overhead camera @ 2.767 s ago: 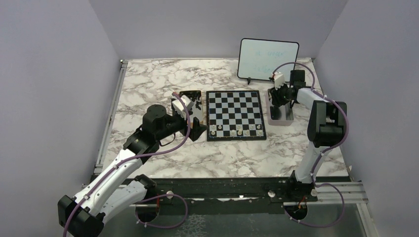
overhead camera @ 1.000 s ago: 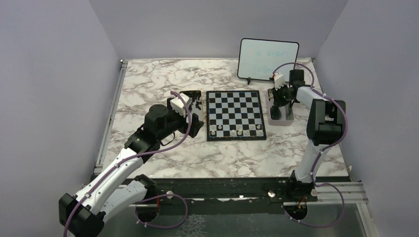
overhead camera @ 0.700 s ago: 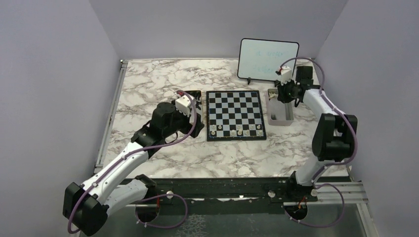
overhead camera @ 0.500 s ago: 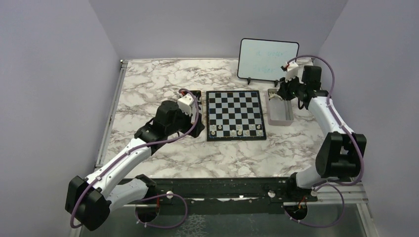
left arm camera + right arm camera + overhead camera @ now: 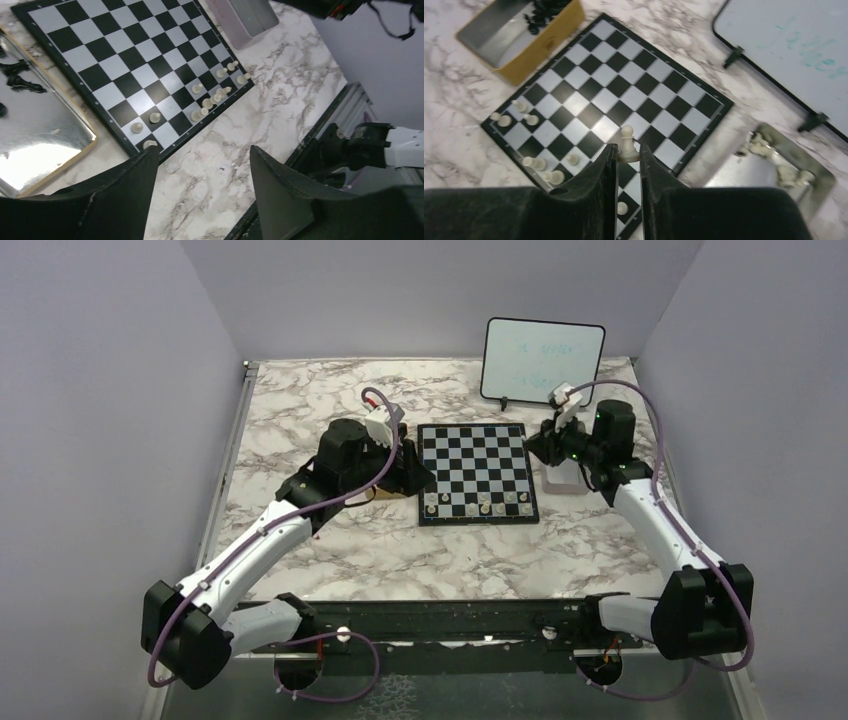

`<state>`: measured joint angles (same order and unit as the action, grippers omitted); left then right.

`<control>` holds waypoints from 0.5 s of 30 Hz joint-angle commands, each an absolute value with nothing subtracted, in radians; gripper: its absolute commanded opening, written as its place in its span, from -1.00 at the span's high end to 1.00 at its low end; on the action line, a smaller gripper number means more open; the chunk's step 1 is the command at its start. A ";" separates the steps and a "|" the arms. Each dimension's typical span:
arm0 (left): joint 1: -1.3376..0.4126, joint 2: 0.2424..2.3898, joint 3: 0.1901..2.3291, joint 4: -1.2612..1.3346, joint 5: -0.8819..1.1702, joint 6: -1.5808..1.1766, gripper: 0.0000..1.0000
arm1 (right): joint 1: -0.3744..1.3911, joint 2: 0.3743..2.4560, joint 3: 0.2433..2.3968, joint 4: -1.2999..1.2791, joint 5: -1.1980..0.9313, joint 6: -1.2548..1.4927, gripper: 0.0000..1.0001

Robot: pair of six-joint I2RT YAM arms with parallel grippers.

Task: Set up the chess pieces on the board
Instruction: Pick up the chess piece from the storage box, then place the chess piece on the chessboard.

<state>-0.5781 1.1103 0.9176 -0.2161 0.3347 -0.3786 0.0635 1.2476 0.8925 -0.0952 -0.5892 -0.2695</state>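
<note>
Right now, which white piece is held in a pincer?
The white piece pinched in the right pincer above the board; the rest stand on it or lie in the tray.

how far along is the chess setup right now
Early. Several white pieces stand on the board's near rows. The right gripper holds one white piece; the left gripper is open, empty. Remaining: whites in the silver tray, all black pieces.

Upright whiteboard (image 5: 543,360) — gold-rimmed tray (image 5: 40,150), silver tray (image 5: 744,175).
</note>
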 commanded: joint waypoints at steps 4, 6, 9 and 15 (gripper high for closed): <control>-0.578 1.175 0.965 -0.113 0.475 -0.615 -0.11 | 0.242 1.139 0.792 0.094 -0.701 -0.188 0.56; -0.577 1.202 0.967 -0.081 0.506 -0.683 -0.05 | 0.273 1.108 0.760 0.148 -0.726 -0.156 0.56; -0.578 1.242 0.971 -0.026 0.557 -0.754 0.02 | 0.313 1.070 0.716 0.216 -0.775 -0.127 0.56; -0.579 1.314 0.983 0.123 0.644 -0.894 0.18 | 0.355 1.034 0.695 0.228 -0.814 -0.120 0.57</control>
